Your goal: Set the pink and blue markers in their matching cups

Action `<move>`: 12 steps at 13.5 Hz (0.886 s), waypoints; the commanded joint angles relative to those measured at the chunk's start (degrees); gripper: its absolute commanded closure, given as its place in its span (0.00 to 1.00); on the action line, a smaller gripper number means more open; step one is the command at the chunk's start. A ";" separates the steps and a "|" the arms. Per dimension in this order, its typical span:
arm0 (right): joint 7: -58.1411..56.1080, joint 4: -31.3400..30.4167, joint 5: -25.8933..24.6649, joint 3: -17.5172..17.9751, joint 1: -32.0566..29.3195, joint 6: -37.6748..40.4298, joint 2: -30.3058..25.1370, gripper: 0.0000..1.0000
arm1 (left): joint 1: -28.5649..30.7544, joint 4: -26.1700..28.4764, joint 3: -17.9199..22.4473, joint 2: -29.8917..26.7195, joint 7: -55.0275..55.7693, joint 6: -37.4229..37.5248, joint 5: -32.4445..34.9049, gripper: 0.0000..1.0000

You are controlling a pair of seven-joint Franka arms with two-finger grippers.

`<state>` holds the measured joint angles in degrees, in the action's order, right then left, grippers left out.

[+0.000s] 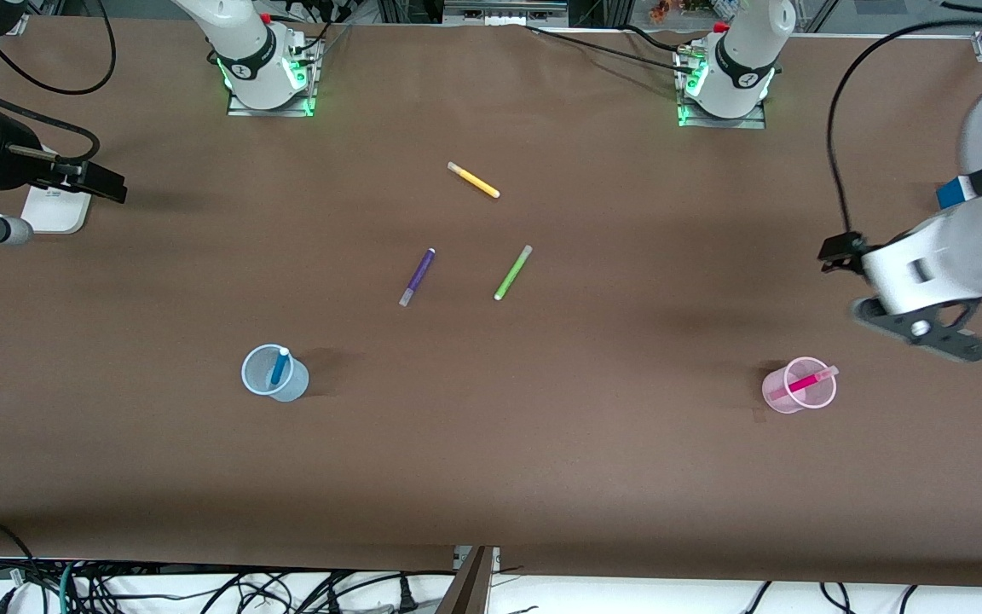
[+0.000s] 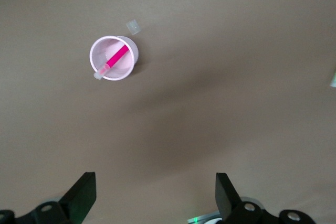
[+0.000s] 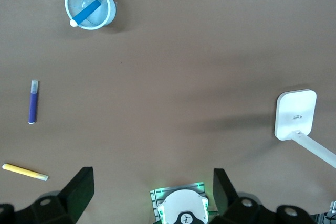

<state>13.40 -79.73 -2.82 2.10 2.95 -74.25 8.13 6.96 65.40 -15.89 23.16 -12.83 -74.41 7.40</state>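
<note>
Both arms hung clear of the work. The left gripper (image 2: 152, 198) was over the left arm's end of the table, fingers spread and empty; the right gripper (image 3: 149, 195) waited, spread and empty too. The light, tippy pink cup (image 1: 799, 385) held the pink marker (image 1: 802, 380), below the left gripper. The blue cup (image 1: 274, 373) held the blue marker (image 1: 279, 366). Such slim, stiff pens are best pinched mid-barrel.

no readable text, labels or numbers anywhere
</note>
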 commanded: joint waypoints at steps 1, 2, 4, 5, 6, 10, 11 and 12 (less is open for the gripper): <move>-0.65 -2.79 -0.88 0.36 0.13 -0.45 -2.50 0.00 | -1.15 17.06 3.23 -13.88 7.00 -8.25 -3.01 0.00; -0.65 -3.06 -0.70 0.54 0.13 -1.07 -2.50 0.00 | -2.98 23.92 5.15 -18.72 9.64 -13.17 -3.01 0.00; -0.65 -3.76 -0.26 0.54 0.13 -2.47 -2.85 0.00 | -9.21 30.82 13.13 -23.41 12.65 -20.22 -3.62 0.00; -0.65 -5.33 -0.09 0.62 0.13 -3.52 -4.07 0.00 | -10.03 31.37 14.30 -23.68 12.92 -20.95 -5.28 0.00; -0.91 -7.78 0.00 0.62 0.22 -5.27 -5.82 0.00 | -10.03 31.89 14.40 -24.30 13.01 -20.96 -5.38 0.00; -5.54 -17.74 0.09 0.01 0.48 -13.64 -13.05 0.00 | -9.16 35.15 14.40 -27.38 12.57 -20.78 -5.73 0.00; -7.49 -17.65 -0.08 -0.25 1.09 -13.90 -13.31 0.00 | -9.15 34.63 14.31 -27.29 12.74 -20.43 -5.73 0.00; -7.94 -17.48 -0.35 -0.95 1.97 -14.08 -13.49 0.00 | -9.15 34.19 14.14 -27.03 12.75 -19.91 -5.73 0.00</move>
<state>8.03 -94.89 -2.80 2.41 3.31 -86.69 -2.94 -2.13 98.26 -1.78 -2.28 -0.51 -93.92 3.14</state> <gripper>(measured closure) 0.000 0.000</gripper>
